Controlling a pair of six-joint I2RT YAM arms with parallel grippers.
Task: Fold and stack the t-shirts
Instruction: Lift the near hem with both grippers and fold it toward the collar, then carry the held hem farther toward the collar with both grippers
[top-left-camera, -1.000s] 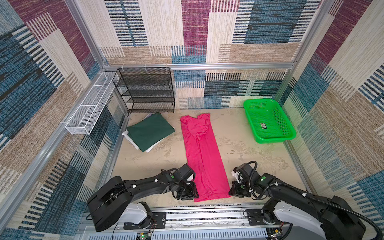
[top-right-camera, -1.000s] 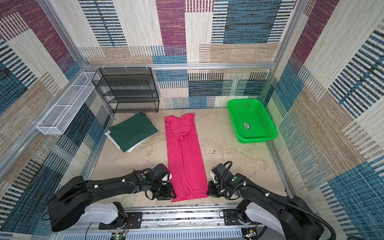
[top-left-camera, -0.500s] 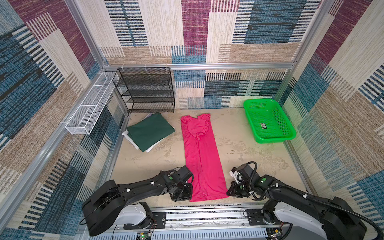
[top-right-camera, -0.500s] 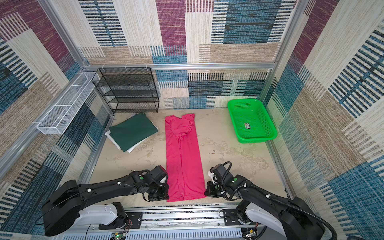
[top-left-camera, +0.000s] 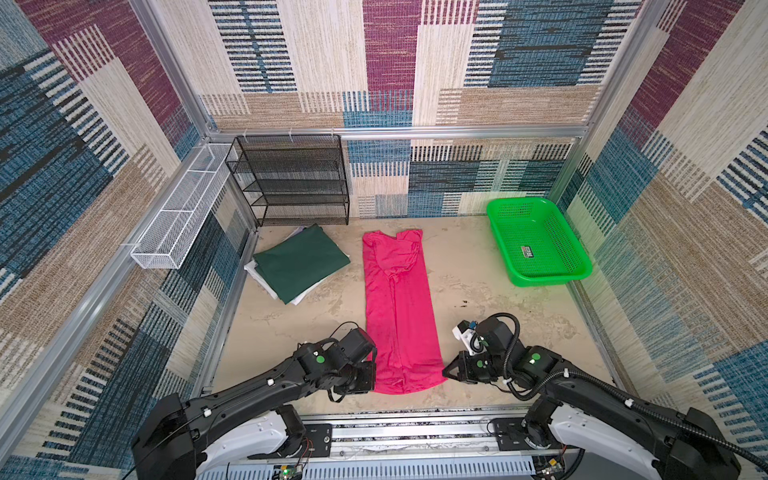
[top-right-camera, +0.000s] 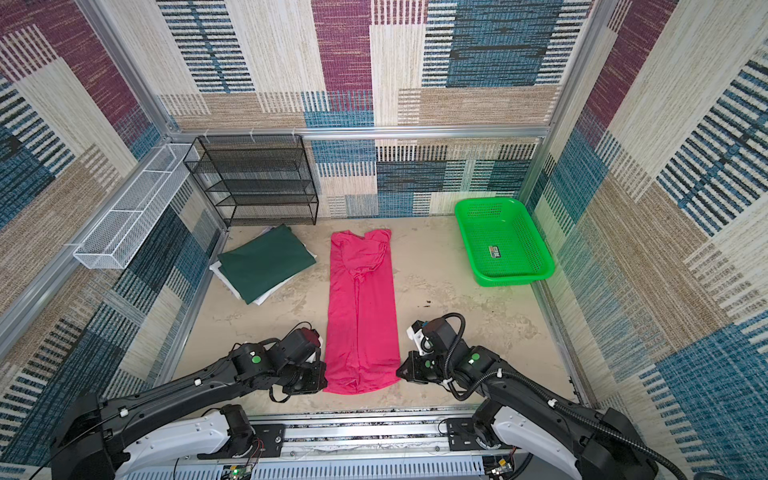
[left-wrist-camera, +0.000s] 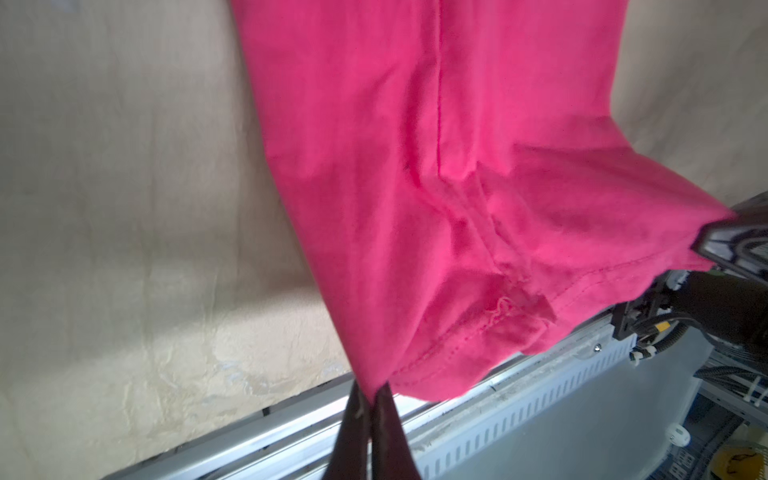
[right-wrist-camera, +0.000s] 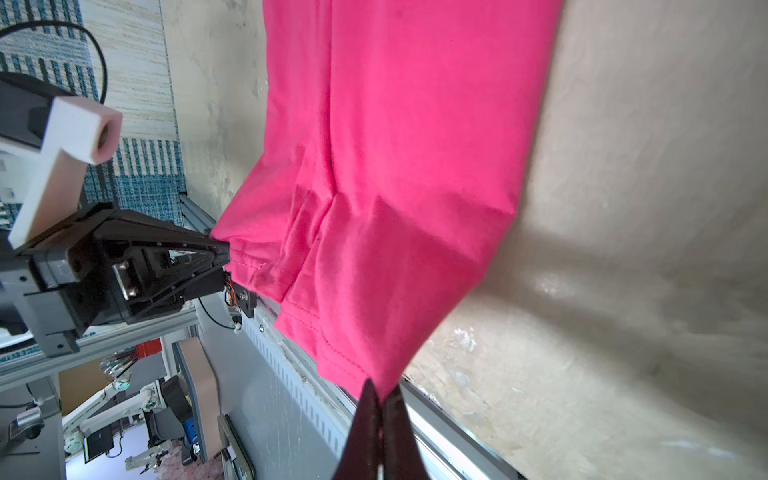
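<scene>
Pink t-shirt hem corners pinched — left gripper, right gripper

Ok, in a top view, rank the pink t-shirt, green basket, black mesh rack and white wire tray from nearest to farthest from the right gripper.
1. pink t-shirt: near corner held by the right gripper.
2. green basket: far right.
3. black mesh rack: back wall, left.
4. white wire tray: left wall.
</scene>
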